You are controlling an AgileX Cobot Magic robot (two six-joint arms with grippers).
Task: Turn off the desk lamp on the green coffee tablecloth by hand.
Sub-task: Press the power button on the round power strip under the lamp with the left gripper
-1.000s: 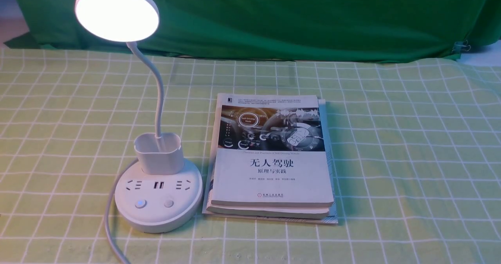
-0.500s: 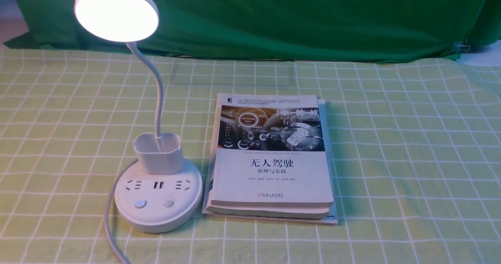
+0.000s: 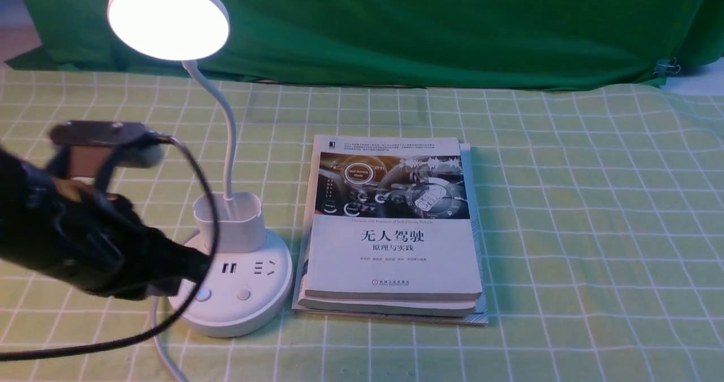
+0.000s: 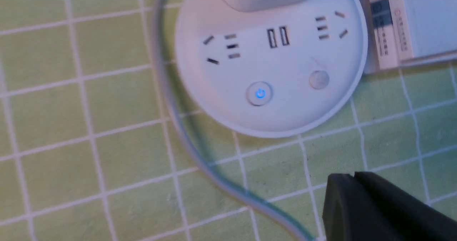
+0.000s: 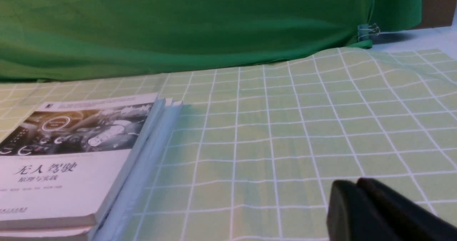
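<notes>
- Far L: bulky black left claw, blurred in front view, over the near-L part of the lamp base, w/ looping black cable in front. Tips look pressed together, nothing between; prob. set for poking.
- L side: white desk lamp w/ round disc head, bendy neck & cup holder, upright on yellow-green white-grid cloth; head lit, so task not done.
- On base, nr edge: round white button w/ blue power mark, glowing; plain round button to its R. Blue-marked one is prob. the switch.
- Step in hand: approach, no press seen. Next: line tips up over blue-marked btn, go straight down, short push, lift off; watch the cable & don't tip the base.
- Mid: stack of pale paperback books, just beside base; not needed.
- R: black right claw, tips also look together, holding nothing; prob. idle.
</notes>
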